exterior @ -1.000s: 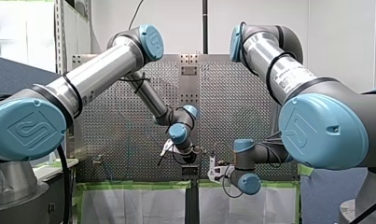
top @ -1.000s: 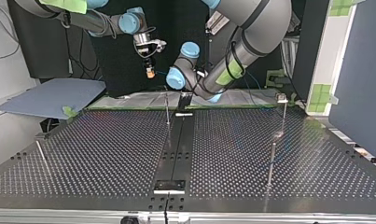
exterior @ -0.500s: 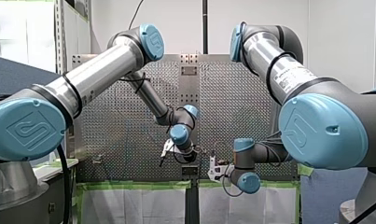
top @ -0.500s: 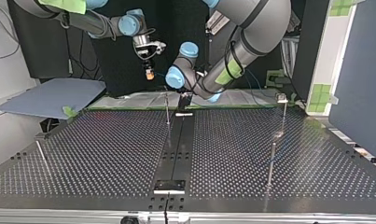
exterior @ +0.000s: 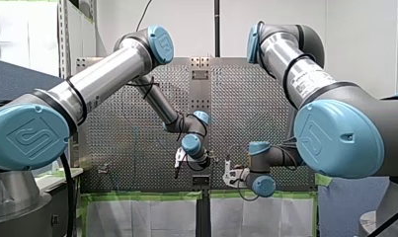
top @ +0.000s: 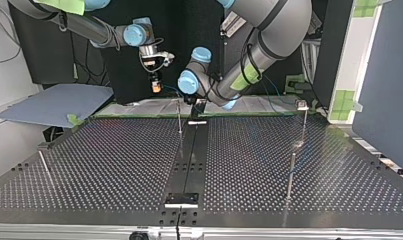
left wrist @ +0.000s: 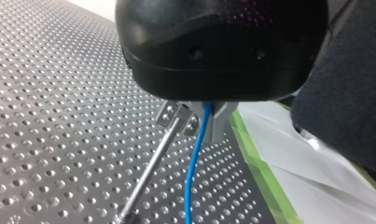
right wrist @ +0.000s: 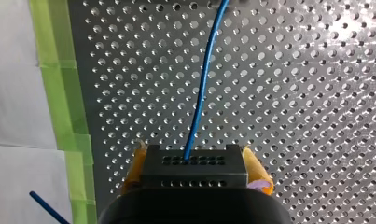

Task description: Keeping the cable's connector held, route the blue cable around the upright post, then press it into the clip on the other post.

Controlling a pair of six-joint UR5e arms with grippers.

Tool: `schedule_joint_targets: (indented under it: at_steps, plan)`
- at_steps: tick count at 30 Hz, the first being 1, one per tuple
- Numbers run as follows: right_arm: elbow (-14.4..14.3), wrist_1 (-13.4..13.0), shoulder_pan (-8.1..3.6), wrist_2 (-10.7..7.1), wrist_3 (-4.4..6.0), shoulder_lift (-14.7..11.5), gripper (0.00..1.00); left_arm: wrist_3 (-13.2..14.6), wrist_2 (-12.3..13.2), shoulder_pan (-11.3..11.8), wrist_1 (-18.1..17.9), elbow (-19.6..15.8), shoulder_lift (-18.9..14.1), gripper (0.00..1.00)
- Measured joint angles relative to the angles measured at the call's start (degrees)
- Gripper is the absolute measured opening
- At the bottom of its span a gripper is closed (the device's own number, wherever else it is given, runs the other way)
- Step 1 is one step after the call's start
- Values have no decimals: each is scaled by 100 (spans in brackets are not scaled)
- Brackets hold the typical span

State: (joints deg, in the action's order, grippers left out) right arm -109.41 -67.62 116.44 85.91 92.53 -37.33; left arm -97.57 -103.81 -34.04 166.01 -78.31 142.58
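Note:
In the right wrist view my right gripper (right wrist: 195,162) is shut on a black connector block (right wrist: 194,171) between its yellow pads. The blue cable (right wrist: 202,88) runs out of the block over the perforated table. My left gripper (left wrist: 200,122) has its metal fingers shut on the blue cable (left wrist: 191,177), which hangs down from them. A thin metal post (left wrist: 146,175) stands just beside those fingers. In the top view my right gripper (top: 155,88) hangs at the table's far edge, with the upright post (top: 179,117) near it. The post with the clip (top: 302,106) is at that view's right.
Another thin post (top: 290,172) stands at the top view's right and a short one (top: 44,167) at its left. A dark rail (top: 189,160) runs down the table's middle. Green tape (right wrist: 59,93) lines the table's edge, with white sheeting beyond.
My right gripper has moved higher and toward the top view's left with the connector. My left gripper has shifted slightly, still on the cable.

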Motion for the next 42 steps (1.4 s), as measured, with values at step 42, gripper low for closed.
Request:
schedule_joint_targets:
  at_steps: [42]
  plan:
    - [404,173,-360,-516,-84,172,0,-622,340,165,-508,2,239,0]
